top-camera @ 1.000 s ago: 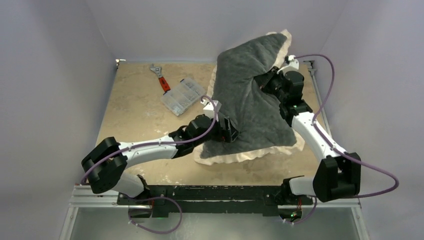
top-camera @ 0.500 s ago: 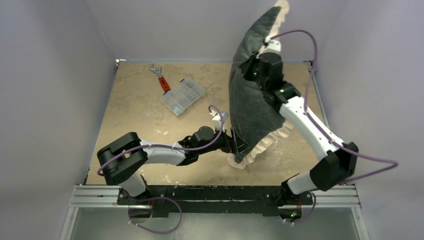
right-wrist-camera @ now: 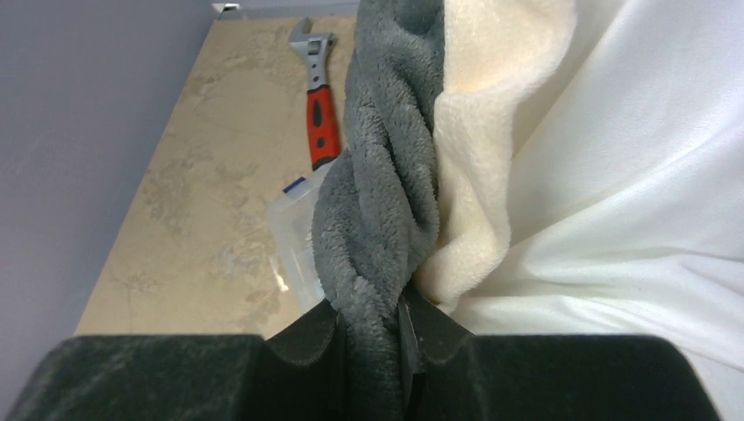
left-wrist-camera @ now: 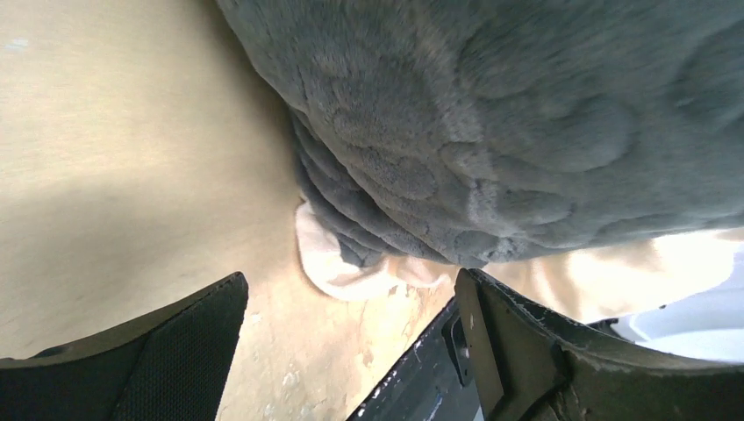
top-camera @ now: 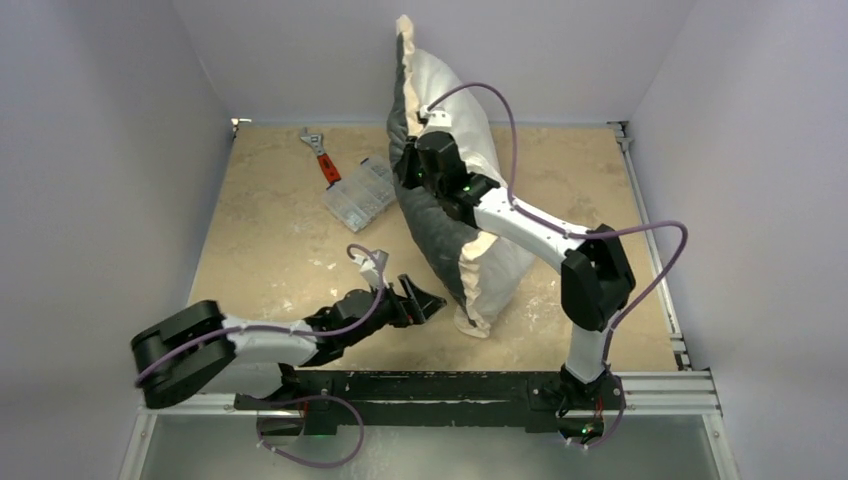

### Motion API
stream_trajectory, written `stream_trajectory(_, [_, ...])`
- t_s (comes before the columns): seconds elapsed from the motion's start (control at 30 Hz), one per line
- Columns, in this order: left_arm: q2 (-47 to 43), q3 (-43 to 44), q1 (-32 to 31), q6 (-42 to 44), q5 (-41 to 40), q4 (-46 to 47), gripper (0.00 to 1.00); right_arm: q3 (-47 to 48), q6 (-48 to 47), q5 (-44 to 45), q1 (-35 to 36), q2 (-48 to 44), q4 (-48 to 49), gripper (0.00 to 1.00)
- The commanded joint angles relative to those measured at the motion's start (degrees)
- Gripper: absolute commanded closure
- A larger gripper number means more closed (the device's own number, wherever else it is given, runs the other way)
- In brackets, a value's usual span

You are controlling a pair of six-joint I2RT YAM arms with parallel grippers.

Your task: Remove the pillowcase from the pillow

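Note:
The pillowcase, dark grey plush on one side and white on the other with a cream frill, hangs upright from my right gripper. The gripper is shut on a bunched fold of its grey edge. Its lower corner rests on the table. The pillow fills it and no bare part shows. My left gripper is open and empty, low over the table just left of the bottom corner. In the left wrist view the grey plush and a cream frill tip hang just beyond its open jaws.
A clear plastic parts box and a red-handled adjustable wrench lie at the back left of the tan table. Both show in the right wrist view, box and wrench. Grey walls enclose three sides.
My right gripper has swung the pillowcase to the left, turning its white side out. My left gripper has drawn back to the left.

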Motion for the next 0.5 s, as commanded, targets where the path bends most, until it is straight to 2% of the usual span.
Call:
stream_trajectory(0.0, [-12.6, -1.9, -0.4, -3.0, -10.9, -15.5, 0.12, 4.1, 1.5, -5.4, 3.0, 4.5, 5.7, 0.77])
stream_trajectory(0.1, [-23.1, -0.4, -0.5, -2.2, -15.0, -30.0, 0.12, 6.4, 1.1, -6.7, 5.5, 6.6, 6.2, 0.61])
stream_trajectory(0.23, [-35.9, 6.0, -0.5, -2.0, -22.9, -53.8, 0.12, 10.1, -0.1, -9.6, 6.8, 6.0, 6.8, 0.52])
stream_trajectory(0.33, [-40.7, 12.3, -0.5, -1.2, -28.7, -67.8, 0.12, 11.4, -0.7, -11.2, 6.8, 4.0, 7.6, 0.44])
stream_trajectory(0.43, [-42.1, 18.1, -0.5, 0.8, -32.4, -76.6, 0.12, 10.9, -0.8, -14.0, 6.8, 1.0, 8.4, 0.38])
stream_trajectory(0.47, [-42.1, 19.8, -0.5, 1.6, -33.1, -78.4, 0.12, 10.7, -1.1, -13.8, 6.7, 0.0, 8.6, 0.33])
